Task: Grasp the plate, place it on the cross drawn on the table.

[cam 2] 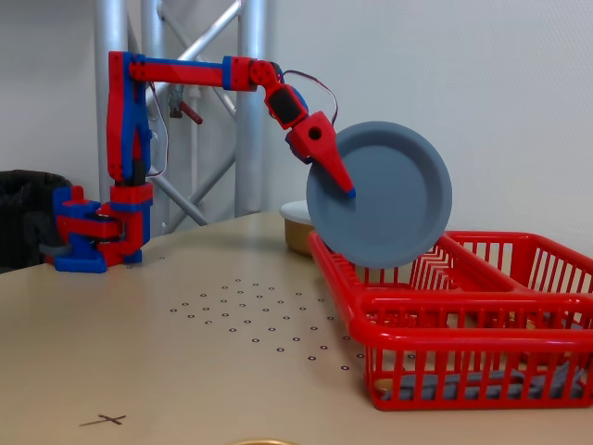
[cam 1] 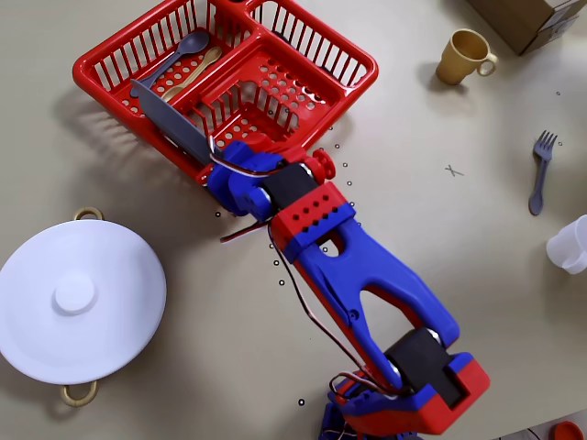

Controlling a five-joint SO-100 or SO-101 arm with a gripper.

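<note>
The slate-blue plate (cam 2: 389, 199) stands on edge in the red basket (cam 2: 463, 306). From overhead the plate (cam 1: 170, 119) shows only as a thin grey edge. My gripper (cam 2: 347, 188) is at the plate's left rim, with one red finger (cam 2: 335, 167) lying across the plate's face and the other hidden behind it. In the overhead view the gripper (cam 1: 213, 158) meets the plate's lower end at the basket (cam 1: 303, 46) wall. The pen-drawn cross (cam 1: 453, 170) lies far right on the table (cam 1: 229, 367); in the fixed view the cross (cam 2: 103, 420) is front left.
A white lid with a knob (cam 1: 78, 298) covers a pot at the left. A yellow mug (cam 1: 463, 55), a grey fork (cam 1: 541, 170), a white cup (cam 1: 573, 243) and a cardboard box (cam 1: 527, 18) sit on the right. Spoons (cam 1: 188, 46) lie in the basket.
</note>
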